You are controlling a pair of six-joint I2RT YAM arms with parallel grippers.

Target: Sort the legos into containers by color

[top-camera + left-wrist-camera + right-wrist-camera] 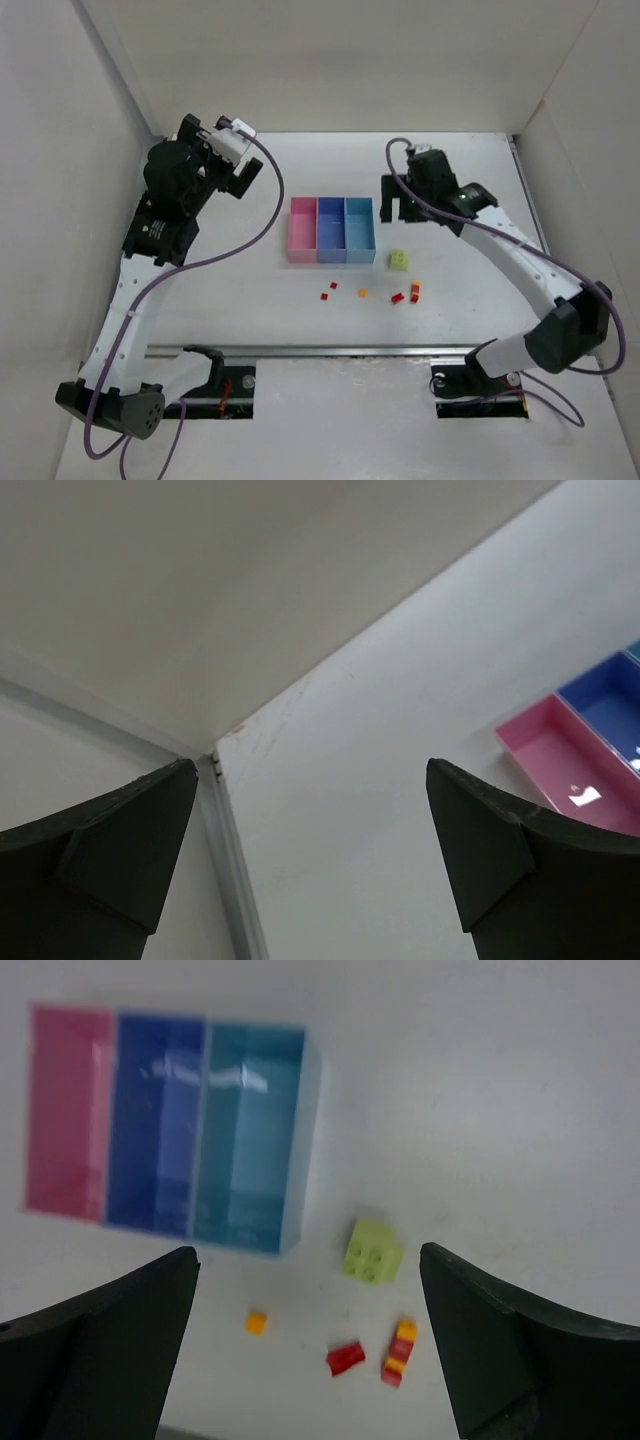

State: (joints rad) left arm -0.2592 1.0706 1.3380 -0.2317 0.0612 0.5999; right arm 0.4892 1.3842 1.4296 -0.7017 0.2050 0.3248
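Note:
The containers stand joined in a row mid-table: pink (303, 230), blue-violet (330, 230) and light blue (359, 230); all look empty. The legos lie on the table in front of them: a yellow-green brick (398, 260), two tiny red ones (324, 296) (333, 286), an orange one (363, 293), a red one (398, 298) and a red-and-orange stack (415, 291). My right gripper (400, 208) hovers open just right of the light blue bin, above the yellow-green brick (373, 1251), holding nothing (308, 1253). My left gripper (238, 178) is open and empty at the back left (311, 770).
White walls enclose the table on the left, back and right. The left wrist view shows the back-left corner seam (215, 765) and the pink bin (560, 750) at the right edge. A metal rail (330, 351) runs along the near edge.

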